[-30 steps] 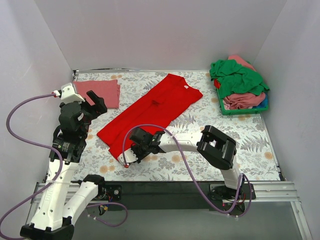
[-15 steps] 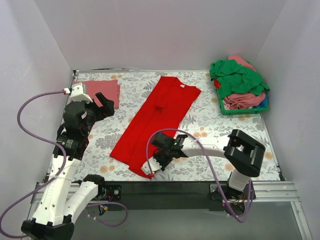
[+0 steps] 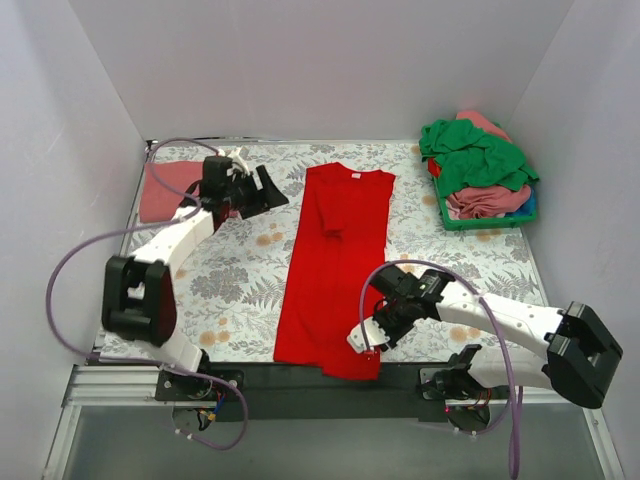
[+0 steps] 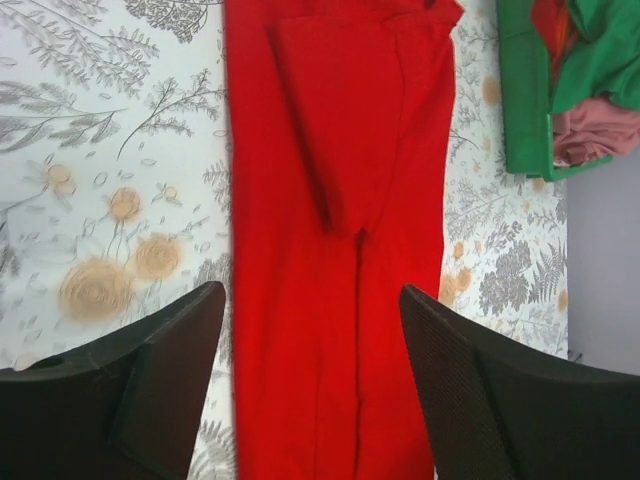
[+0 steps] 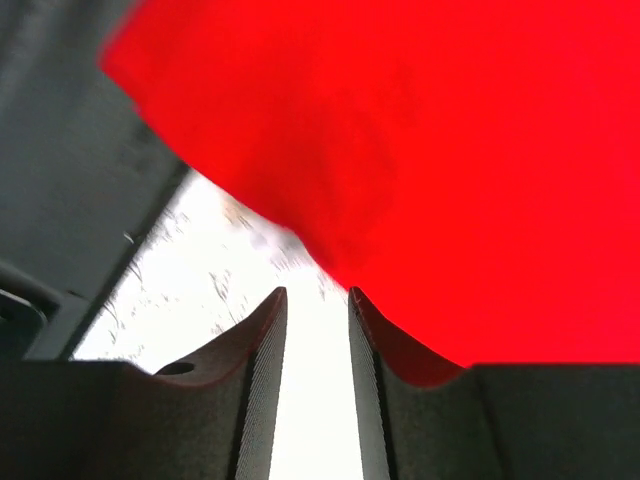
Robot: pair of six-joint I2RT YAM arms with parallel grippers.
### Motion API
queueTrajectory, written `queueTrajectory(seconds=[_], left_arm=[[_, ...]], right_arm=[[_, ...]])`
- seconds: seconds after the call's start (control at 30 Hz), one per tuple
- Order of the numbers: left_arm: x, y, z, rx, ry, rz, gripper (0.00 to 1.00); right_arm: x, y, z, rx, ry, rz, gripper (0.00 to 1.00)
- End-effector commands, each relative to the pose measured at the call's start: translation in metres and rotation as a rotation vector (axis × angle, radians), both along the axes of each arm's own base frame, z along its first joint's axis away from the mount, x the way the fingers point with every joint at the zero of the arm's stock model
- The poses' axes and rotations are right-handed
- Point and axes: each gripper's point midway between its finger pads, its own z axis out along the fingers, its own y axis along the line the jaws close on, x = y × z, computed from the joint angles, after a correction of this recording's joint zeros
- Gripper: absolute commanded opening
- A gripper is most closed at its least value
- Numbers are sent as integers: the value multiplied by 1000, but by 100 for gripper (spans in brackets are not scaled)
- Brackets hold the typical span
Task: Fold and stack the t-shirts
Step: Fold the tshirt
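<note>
The bright red t-shirt [image 3: 335, 260] lies folded lengthwise in a long strip down the middle of the floral tablecloth [image 3: 240, 280], collar far, hem at the near edge. My left gripper [image 3: 268, 190] is open and empty, hovering by the strip's far left side. In the left wrist view the red shirt [image 4: 330, 150] lies below and between the wide-spread fingers of my left gripper [image 4: 312, 295]. My right gripper [image 3: 365, 342] sits at the hem's near right corner. In the right wrist view its jaws [image 5: 315, 295] stand slightly apart with only bright tablecloth between, and the red cloth [image 5: 450, 150] lies just beyond the tips.
A folded salmon-pink t-shirt [image 3: 165, 190] lies at the back left. A green basket [image 3: 480, 218] at the back right holds a green t-shirt [image 3: 480, 155] and pink ones [image 3: 490, 200]. The table's black front rail [image 3: 300, 385] runs just below the hem. White walls enclose three sides.
The red shirt went from diagonal to straight, dragged toward the near edge. My right gripper moved right and nearer with the hem. My left arm swung out to the far end.
</note>
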Motion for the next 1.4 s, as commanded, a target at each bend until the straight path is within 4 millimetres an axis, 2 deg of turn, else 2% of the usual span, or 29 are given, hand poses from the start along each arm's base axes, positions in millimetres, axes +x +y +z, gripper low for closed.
queueTrajectory(seconds=[0.0, 0.03, 0.07, 0.1, 0.13, 0.17, 0.2, 0.23, 0.27, 0.3, 0.33, 0.4, 0.43, 0.5, 0.53, 0.6, 0.67, 0.9, 1.03, 1.23, 1.37], left_arm=[[46, -34, 5, -98, 11, -64, 68], [53, -40, -3, -89, 41, -62, 66], [66, -42, -36, -61, 106, -42, 65], [75, -43, -45, -39, 119, -26, 63], [90, -50, -40, -27, 108, -24, 63], [99, -50, -49, -2, 119, -3, 61], [109, -51, -78, 31, 167, 6, 60], [120, -56, -71, 42, 162, 7, 58], [128, -58, -76, 53, 169, 11, 57], [134, -57, -106, 82, 224, 18, 56], [143, -62, -97, 86, 212, 6, 53], [148, -65, -111, 103, 237, -3, 51], [148, -65, -126, 122, 264, -9, 51], [157, -68, -123, 120, 251, -11, 49], [158, -67, -134, 135, 269, -3, 47], [165, -66, -135, 145, 264, 5, 45], [167, -65, -146, 164, 281, 8, 42], [161, -81, -167, 128, 327, -46, 31], [164, -85, -169, 117, 332, -47, 19], [169, -89, -168, 95, 330, -50, 10], [173, -91, -166, 83, 325, -45, 0]], right_arm=[[23, -1, 29, 65, -36, -113, 38], [35, -2, 39, 108, -44, -172, 38], [43, -1, 45, 137, -48, -203, 39], [55, 4, 59, 182, -58, -254, 39], [69, 1, 65, 221, -48, -333, 39], [80, 1, 71, 253, -45, -396, 38], [99, 7, 84, 319, -70, -454, 38], [114, 1, 88, 352, -10, -583, 38], [126, 1, 94, 391, 12, -651, 38], [136, 1, 99, 419, 48, -705, 38], [152, -1, 110, 472, 126, -791, 38], [164, -2, 119, 515, 199, -850, 37], [172, -6, 122, 541, 236, -877, 37], [176, -9, 122, 555, 263, -902, 37], [176, -12, 121, 575, 280, -911, 37], [176, -15, 121, 594, 296, -925, 37], [176, -21, 119, 611, 298, -945, 38], [177, -29, 118, 645, 322, -970, 38], [176, -29, 118, 651, 331, -970, 38], [177, -31, 117, 654, 332, -973, 38], [178, -32, 117, 656, 329, -976, 37]])
